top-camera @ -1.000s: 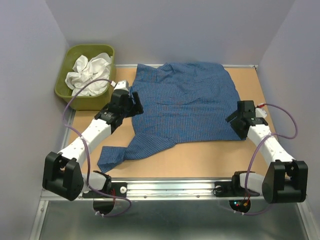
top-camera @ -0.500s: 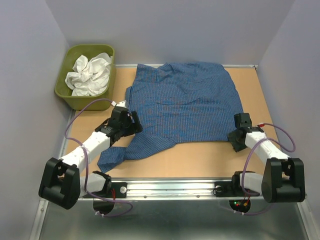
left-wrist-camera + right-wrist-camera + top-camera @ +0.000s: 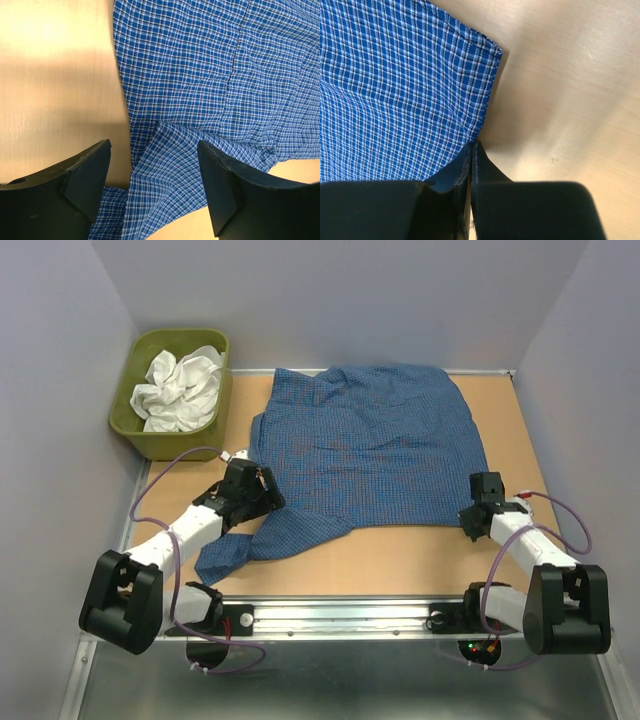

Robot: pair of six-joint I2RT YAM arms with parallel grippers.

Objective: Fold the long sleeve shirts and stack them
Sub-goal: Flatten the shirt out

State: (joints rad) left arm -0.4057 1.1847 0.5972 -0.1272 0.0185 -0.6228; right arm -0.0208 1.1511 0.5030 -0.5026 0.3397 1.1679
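- The right pincer (image 3: pixel 471 147) is pressed together on the near-right hem corner of the blue checked shirt (image 3: pixel 370 450); so thin a bite could be lost on lifting.
- The left pincer (image 3: pixel 154 150) is held apart over the left sleeve; extra layers might be caught.
- The shirt is spread on the counter (image 3: pixel 400 560); the white garment (image 3: pixel 180 385) is bunched in the far-left tub (image 3: pixel 128 408).

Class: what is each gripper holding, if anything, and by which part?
Right gripper: shut on the shirt, pinching its edge by the near right corner. Left gripper: open above the shirt, holding nothing.
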